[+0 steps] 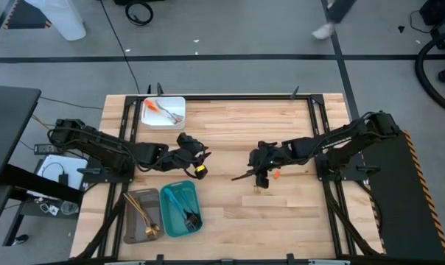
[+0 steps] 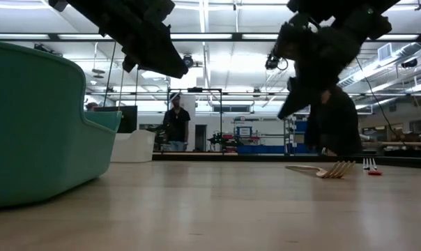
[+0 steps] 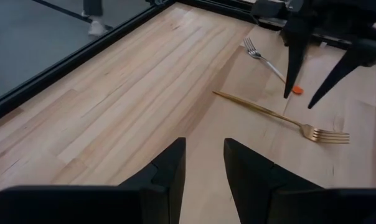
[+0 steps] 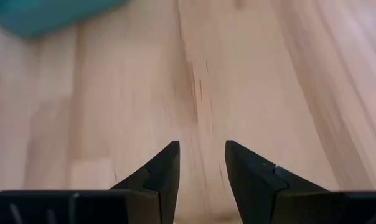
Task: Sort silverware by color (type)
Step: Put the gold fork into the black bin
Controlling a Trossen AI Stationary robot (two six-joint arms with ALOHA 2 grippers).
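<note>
Right gripper [image 3: 303,93] hovers over gold fork [image 3: 281,115], jaws apart, empty — fork lies flat just below tips, silver fork [image 3: 263,59] beside. Best drop straight, straddle thin handle mid-length, close at wood. Left gripper [image 3: 203,162] waits, fingers parted, well short.

gold fork [image 3: 281,115] lay flat on bare wood mid-table, silver fork [image 3: 264,57] with orange tip lay flat near it, not touching, gold pieces [image 1: 143,217] sat in grey tray, teal and dark pieces [image 1: 186,213] in teal tray, orange pieces [image 1: 158,110] in white tray
</note>
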